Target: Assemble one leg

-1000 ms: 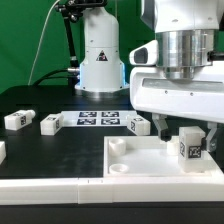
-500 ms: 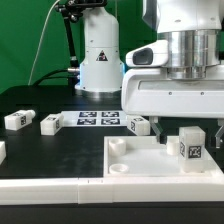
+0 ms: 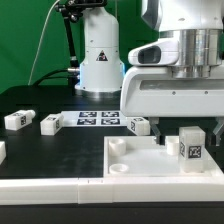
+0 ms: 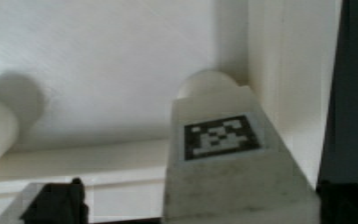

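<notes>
A leg (image 3: 190, 146), a small white block with a square tag, stands upright on the large white panel (image 3: 130, 165) near the exterior view's right. My gripper (image 3: 190, 128) hangs just above it, open, with one finger (image 3: 161, 131) on each side of the leg and a gap to both. In the wrist view the leg (image 4: 229, 150) stands between the dark fingertips (image 4: 51, 203), touching neither. The gripper (image 4: 202, 205) holds nothing.
Four more legs lie on the black table: three at the left (image 3: 16, 119) (image 3: 49, 123) and one (image 3: 138, 125) beside the marker board (image 3: 97, 119). The robot base (image 3: 100, 60) stands behind. A round socket (image 3: 118, 146) shows on the panel.
The fingers have stayed open and the hand has turned in place. The leg stays standing on the panel.
</notes>
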